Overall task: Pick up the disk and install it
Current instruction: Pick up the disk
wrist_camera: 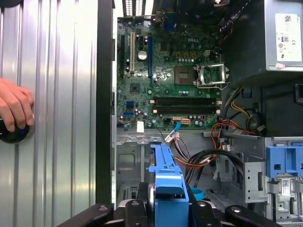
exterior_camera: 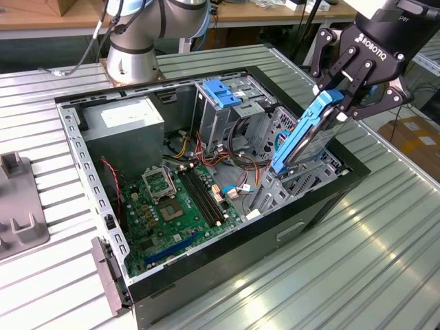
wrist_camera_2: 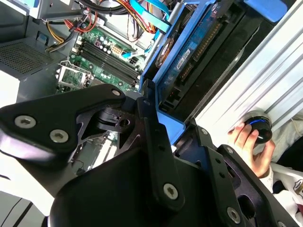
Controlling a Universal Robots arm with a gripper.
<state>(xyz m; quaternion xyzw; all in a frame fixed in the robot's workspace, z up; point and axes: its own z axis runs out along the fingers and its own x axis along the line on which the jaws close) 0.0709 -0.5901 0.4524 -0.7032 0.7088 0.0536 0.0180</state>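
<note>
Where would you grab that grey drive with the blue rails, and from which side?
At its upper end, from above, pinching across its thin dimension, as the black hand does. The grey metal disk with bright blue plastic rails stands tilted with its lower end down in the open black computer case, so only the top end looks free.

disk [exterior_camera: 303,134], lower end hidden in drive cage [exterior_camera: 309,180]; hand [wrist_camera: 14,106], cut off by picture edge

An open desktop computer case [exterior_camera: 227,269] lies on a ribbed metal table [exterior_camera: 385,256], exposing its green motherboard [exterior_camera: 165,214], grey power supply [exterior_camera: 125,127] and blue-topped drive cage [exterior_camera: 214,122], with coloured wires [exterior_camera: 185,146] between them
</note>
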